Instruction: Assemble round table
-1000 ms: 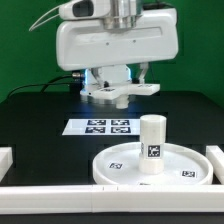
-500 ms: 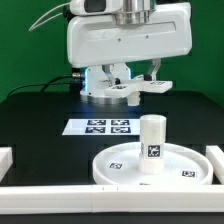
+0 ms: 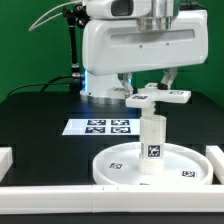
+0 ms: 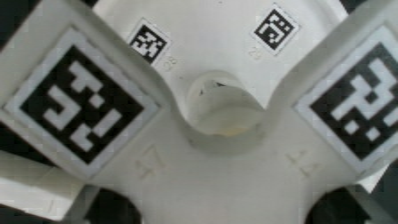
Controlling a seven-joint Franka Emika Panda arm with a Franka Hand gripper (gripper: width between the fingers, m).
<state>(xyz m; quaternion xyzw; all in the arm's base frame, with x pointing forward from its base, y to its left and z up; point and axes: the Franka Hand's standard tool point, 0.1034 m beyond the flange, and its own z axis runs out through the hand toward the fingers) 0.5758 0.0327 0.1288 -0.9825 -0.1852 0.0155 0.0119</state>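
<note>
1. We see the gripper (image 3: 148, 85) closed on the cross piece (image 3: 158, 97). Its jaws are narrow and pinch the white plastic part from two sides, so it hangs in the air under the boxy white housing of the arm (image 3: 140, 45).
2. The cross piece is small and flat, with blunt arms spreading from a middle hub. In the exterior view it hangs level at 12 o'clock from the post (image 3: 152, 143), just above the post's top with its stem touching it.
3. The post is a short, smooth white cylinder with a rounded top edge. It stands upright on the disc (image 3: 108, 176) and carries a black-and-white square tag on its side.
4. The disc is a large round white plate with a raised rim, lying flat at about 5 o'clock in the exterior view. More square tags sit on its floor at 8 o'clock and 4 o'clock from the post.
5. In the wrist view the cross piece (image 4: 214, 150) fills the picture. It is matte white, with two broad arms each bearing a large tag and a shallow round hollow in the hub between them.
6. The marker board (image 3: 100, 127), thin and flat, lies at 10 o'clock from the disc on the dull black table (image 3: 40, 130).
7. Straight white rails (image 3: 60, 196) run along the table's edge at 6 o'clock.
</note>
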